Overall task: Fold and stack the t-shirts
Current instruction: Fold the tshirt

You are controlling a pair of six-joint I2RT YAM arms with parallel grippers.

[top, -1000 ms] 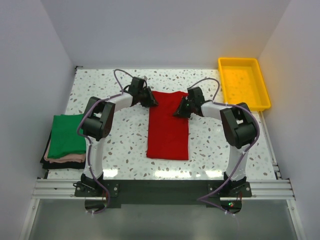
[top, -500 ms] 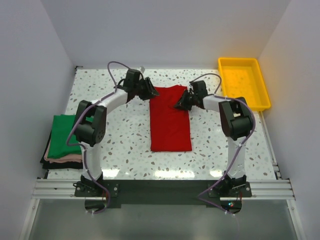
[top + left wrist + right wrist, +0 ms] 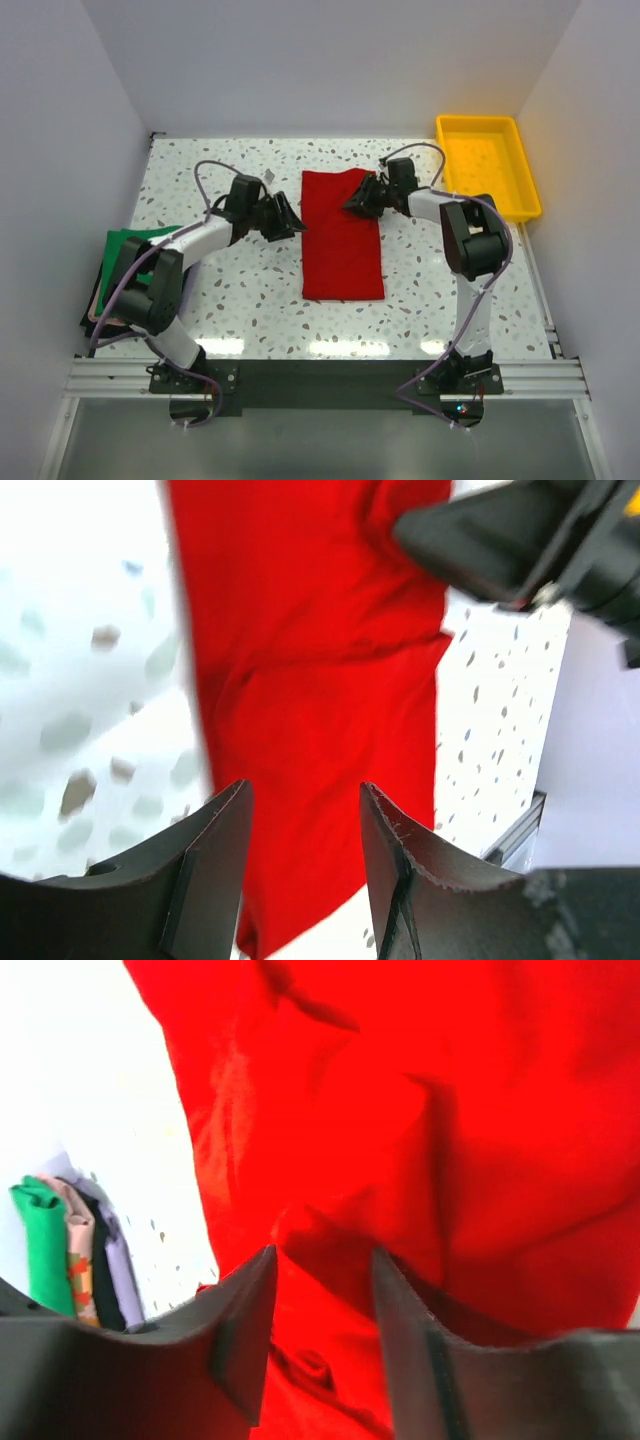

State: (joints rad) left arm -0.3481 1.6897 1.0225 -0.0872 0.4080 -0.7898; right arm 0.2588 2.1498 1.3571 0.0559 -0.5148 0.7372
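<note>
The bright red t-shirt (image 3: 342,240) lies flat on the table as a long folded rectangle, also filling the left wrist view (image 3: 320,680) and the right wrist view (image 3: 480,1110). My left gripper (image 3: 291,222) (image 3: 305,800) hovers open just off the shirt's left edge, with nothing between its fingers. My right gripper (image 3: 356,203) (image 3: 322,1260) stands open low over the shirt's far right part, holding no cloth. The dark green t-shirt (image 3: 128,262) tops a pile at the left, partly hidden by the left arm, and shows on edge in the right wrist view (image 3: 40,1245).
A yellow tray (image 3: 520,170) sits at the far right corner. The folded pile (image 3: 100,315) under the green shirt lies by the table's left edge. White walls close in the left, far and right sides.
Both grippers have opened and let go of the red shirt's far corners. The left arm swung back to the left and nearer. The shirt now lies flat, a little farther away.
</note>
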